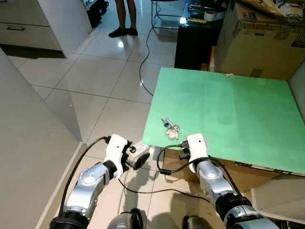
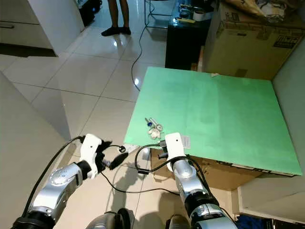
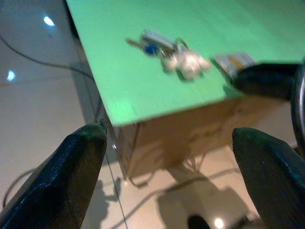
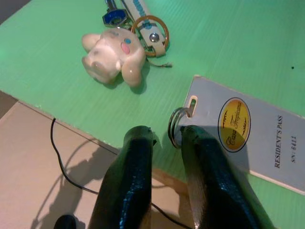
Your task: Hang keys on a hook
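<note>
Hovering at the near edge of the green table (image 1: 228, 109), my right gripper (image 4: 164, 138) has its two black fingers drawn close together with only a narrow gap, gripping nothing; the small metal ring (image 4: 176, 125) of a grey resident's pass card (image 4: 243, 131) lies right at their tips. Printed on that card: "RESIDENT'S PASS" and "SN: 6411", plus a yellow oval logo in script I can't read. Just beyond the fingertips, out over the table and a little to my left, lies the bunch of keys (image 4: 126, 33): a white plastic dog charm (image 4: 112, 56) nearest me, a brass ring and a blue-headed key behind it, the bunch running away from the table edge. My right arm is clearly the nearer one. My left gripper (image 1: 136, 157) hangs off the table's corner over the floor tiles, fingers spread wide, empty. Farther off stand a cardboard box (image 1: 259, 40) and a person's legs (image 1: 125, 19). No hook that I can make out.
</note>
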